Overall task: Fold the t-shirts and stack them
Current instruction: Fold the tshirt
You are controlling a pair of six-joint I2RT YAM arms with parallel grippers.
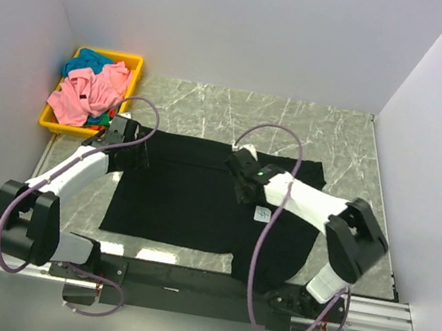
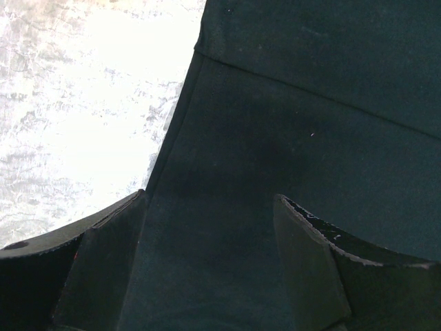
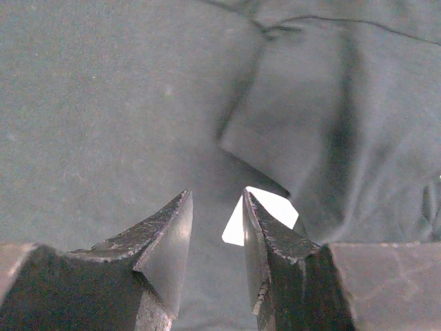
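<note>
Left gripper [image 2: 210, 200] gapes wide, right gripper [image 3: 217, 194] partly, both empty, over one black t-shirt [image 1: 185, 198] on the table [image 1: 214, 106]. One yellow bin [image 1: 135, 73] holds one pink t-shirt [image 1: 87, 96], maybe one teal t-shirt [image 1: 90, 59].

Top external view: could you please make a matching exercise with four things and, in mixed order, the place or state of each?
Things:
1. black t-shirt
2. pink t-shirt
3. yellow bin
4. left gripper

Places or states:
A. lying on top inside the bin
B. at the far-left corner of the table
C. open, over the black shirt's left edge
D. spread out on the table

Pairs: 1-D, 2-A, 3-B, 4-C
</note>
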